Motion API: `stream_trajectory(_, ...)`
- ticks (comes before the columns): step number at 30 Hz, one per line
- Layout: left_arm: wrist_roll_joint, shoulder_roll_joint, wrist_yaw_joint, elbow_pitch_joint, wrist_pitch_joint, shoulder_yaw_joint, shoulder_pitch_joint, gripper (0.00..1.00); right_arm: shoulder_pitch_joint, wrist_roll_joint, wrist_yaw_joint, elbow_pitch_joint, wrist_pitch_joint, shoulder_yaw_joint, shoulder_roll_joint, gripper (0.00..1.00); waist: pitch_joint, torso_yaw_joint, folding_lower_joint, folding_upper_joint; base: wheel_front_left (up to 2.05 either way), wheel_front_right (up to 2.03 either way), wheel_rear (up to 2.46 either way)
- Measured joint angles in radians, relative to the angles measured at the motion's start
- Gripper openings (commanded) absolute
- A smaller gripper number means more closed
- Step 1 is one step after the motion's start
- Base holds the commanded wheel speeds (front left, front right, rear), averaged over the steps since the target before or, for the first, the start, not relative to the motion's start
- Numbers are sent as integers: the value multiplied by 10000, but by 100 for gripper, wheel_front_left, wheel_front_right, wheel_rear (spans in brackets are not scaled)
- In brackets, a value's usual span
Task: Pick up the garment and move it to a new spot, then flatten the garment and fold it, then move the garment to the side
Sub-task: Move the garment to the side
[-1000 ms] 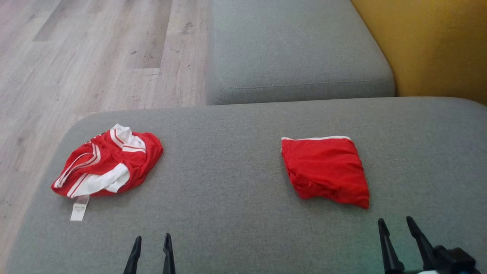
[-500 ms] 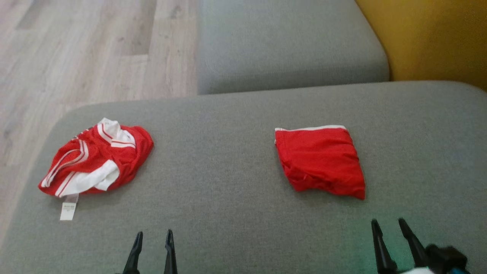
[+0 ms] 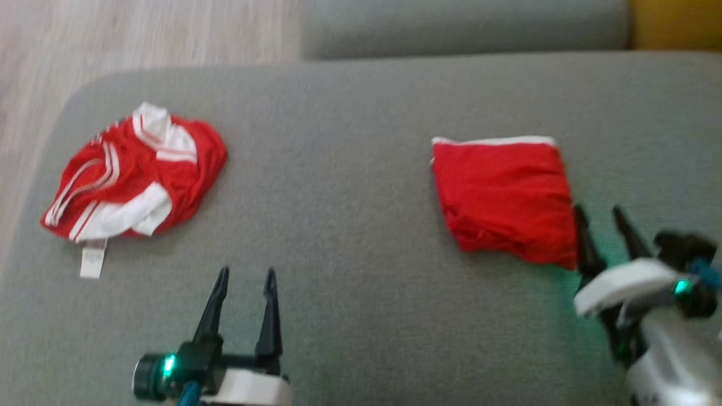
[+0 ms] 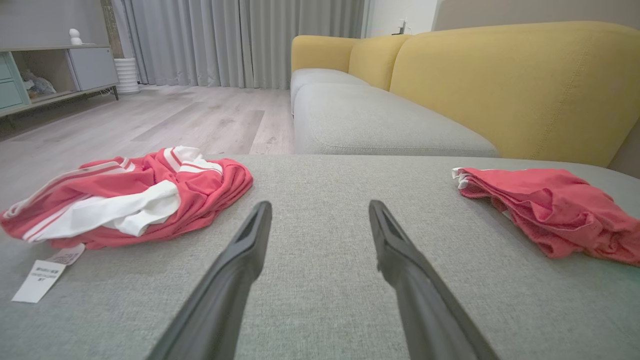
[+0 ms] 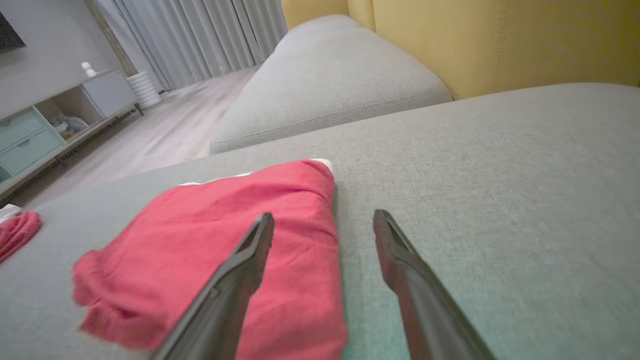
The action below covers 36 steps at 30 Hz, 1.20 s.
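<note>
Fingers (image 3: 212, 310) of the left gripper (image 3: 246, 273) stand spread with nothing between them. The right gripper (image 3: 598, 211) is spread and bare too, its left finger just beside the near right corner of the folded red cloth (image 3: 505, 197).

The crumpled red-and-white shirt (image 3: 135, 175) looks like the piece to work on next, since the other is already folded. It lies bunched at the far left of the grey sofa cushion (image 3: 350, 197), near the cushion's left edge and well apart from both grippers. It should be light, limp and thin, so it will sag and trail when lifted. A flat single layer could slide away on the cushion. The raised white collar (image 3: 155, 121) or the thick white band on the near side offers a fold to pinch.

A white label (image 3: 92, 262) trails from the near edge and is too flimsy to hold by. Bare floor (image 3: 141, 34) lies beyond the cushion to the far left.
</note>
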State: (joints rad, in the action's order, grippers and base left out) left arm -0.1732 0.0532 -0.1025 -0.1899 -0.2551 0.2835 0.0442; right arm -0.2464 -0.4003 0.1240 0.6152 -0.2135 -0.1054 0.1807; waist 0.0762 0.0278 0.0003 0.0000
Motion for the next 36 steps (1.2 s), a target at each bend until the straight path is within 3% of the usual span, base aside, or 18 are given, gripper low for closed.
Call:
stream_trajectory(7,0,-13,-33,35,-2,341,-666,100,-2085,-464,0,2067,616,-251,633,100,894,489,1,0,0,0,0)
stream_trajectory(8,0,-13,-35,33,-2,355,-683,100,-2225,-593,0,2301,738,-362,646,92,992,553,1,0,0,0,0)
stream_trajectory(11,0,-13,-46,31,-2,372,-723,100,-2419,-1009,0,2807,1183,-905,644,1,1233,698,0,0,0,0,0)
stream_trajectory(15,-33,-13,-211,65,-2,368,-829,100,-2534,-1981,0,2654,1204,-1429,652,0,1418,652,-2,0,0,0,0)
stream_trajectory(18,-31,-15,-209,104,-2,374,-842,100,-2602,-2119,2,2529,1074,-1868,1001,0,1521,422,-2,0,0,0,0)
stream_trajectory(24,111,-15,-173,180,-2,334,-1241,100,-3117,-2057,2,2546,1083,-2322,2673,0,2003,-115,-2,0,0,0,0)
stream_trajectory(36,387,-25,29,374,-4,487,-2922,100,-4461,-1290,2,2744,1319,-1983,5785,0,3720,-868,0,-1,0,0,0)
